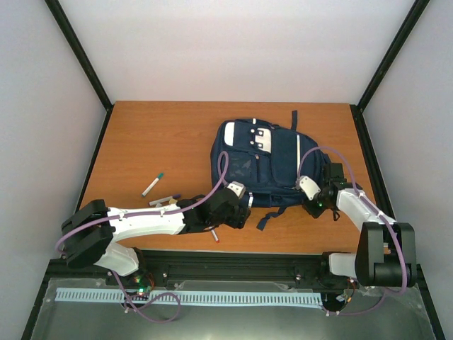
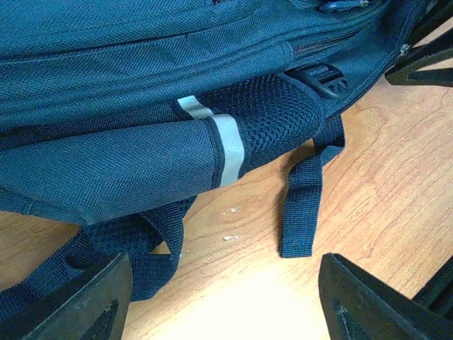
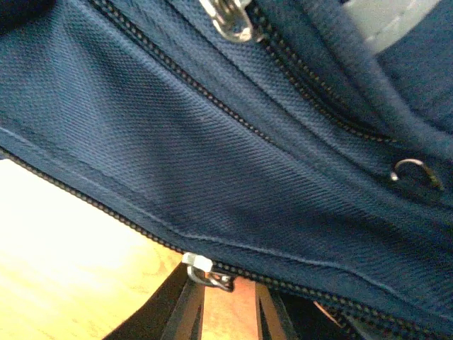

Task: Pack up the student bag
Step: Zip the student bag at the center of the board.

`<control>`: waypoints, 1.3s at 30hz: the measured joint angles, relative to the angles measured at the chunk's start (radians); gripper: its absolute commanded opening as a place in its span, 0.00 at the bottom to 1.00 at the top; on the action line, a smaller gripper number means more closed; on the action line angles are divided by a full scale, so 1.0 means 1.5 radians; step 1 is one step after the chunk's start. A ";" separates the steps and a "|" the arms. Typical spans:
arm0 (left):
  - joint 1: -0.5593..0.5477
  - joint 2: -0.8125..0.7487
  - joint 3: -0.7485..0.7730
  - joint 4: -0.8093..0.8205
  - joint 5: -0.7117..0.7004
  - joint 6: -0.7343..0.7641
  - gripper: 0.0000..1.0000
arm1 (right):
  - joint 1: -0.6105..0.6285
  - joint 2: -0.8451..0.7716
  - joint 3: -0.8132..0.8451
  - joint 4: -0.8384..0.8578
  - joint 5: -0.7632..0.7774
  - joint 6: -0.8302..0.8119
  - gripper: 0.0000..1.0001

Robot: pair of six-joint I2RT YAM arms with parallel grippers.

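the student bag (image 1: 262, 166) lies flat on the right half of the worktop (image 1: 156, 134), a strap (image 2: 301, 205) trailing off its near edge; the left claw (image 2: 223, 273) hovers released, fingers wide apart, just before that strap; the right claw (image 3: 226, 301) sits at the bag's near right corner by a zipper pull (image 3: 202, 269), fingers nearly together; whether it grips the pull i cannot tell; a marker (image 1: 152, 184) lies well to the left.

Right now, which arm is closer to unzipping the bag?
Right, probably. The right gripper sits just below a zipper pull on the student bag. The left gripper is open above the loose straps instead.
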 measured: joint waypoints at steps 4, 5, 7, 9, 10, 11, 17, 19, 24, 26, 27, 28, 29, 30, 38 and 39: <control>0.000 0.000 0.000 0.000 0.000 0.000 0.74 | -0.003 -0.002 -0.002 0.021 0.023 0.016 0.15; 0.000 0.000 0.000 0.000 0.000 0.000 0.74 | -0.005 -0.004 -0.002 0.023 0.029 0.020 0.15; 0.000 0.000 0.000 0.001 0.000 -0.001 0.74 | -0.011 -0.015 -0.002 0.025 0.038 0.022 0.15; 0.000 0.000 -0.001 0.003 0.000 -0.002 0.75 | -0.018 -0.031 -0.002 0.027 0.043 0.023 0.15; 0.000 0.000 -0.001 0.005 0.000 -0.003 0.74 | -0.021 -0.038 -0.002 0.027 0.045 0.023 0.15; 0.000 0.000 -0.002 0.006 0.000 -0.004 0.74 | -0.023 -0.044 -0.002 0.027 0.046 0.023 0.15; 0.000 0.000 -0.004 0.013 0.000 -0.005 0.74 | -0.027 -0.048 -0.002 0.026 0.031 0.017 0.16; 0.000 0.000 -0.004 0.014 0.001 -0.005 0.74 | -0.028 -0.046 -0.002 0.023 0.016 0.010 0.16; 0.000 0.000 -0.012 0.014 0.000 -0.005 0.74 | -0.029 -0.043 -0.003 0.008 -0.026 -0.013 0.21; 0.000 0.000 -0.016 0.014 0.000 -0.006 0.74 | -0.029 -0.036 -0.003 0.008 -0.038 -0.021 0.23; 0.000 0.000 -0.017 0.014 0.000 -0.007 0.74 | -0.029 -0.031 -0.003 0.008 -0.042 -0.023 0.23; 0.000 0.000 -0.018 0.014 0.000 -0.007 0.74 | -0.029 -0.024 -0.003 0.008 -0.047 -0.025 0.24; 0.000 0.000 -0.019 0.014 0.001 -0.008 0.74 | -0.029 -0.017 -0.003 0.008 -0.051 -0.027 0.24; 0.000 0.000 -0.019 0.014 0.000 -0.009 0.74 | -0.029 -0.010 -0.003 0.009 -0.054 -0.027 0.24; 0.000 0.000 -0.019 0.015 0.001 -0.011 0.74 | -0.029 0.040 -0.009 0.031 -0.067 -0.024 0.35; 0.000 0.000 -0.019 0.014 0.001 -0.012 0.74 | -0.029 0.040 -0.011 0.033 -0.069 -0.025 0.37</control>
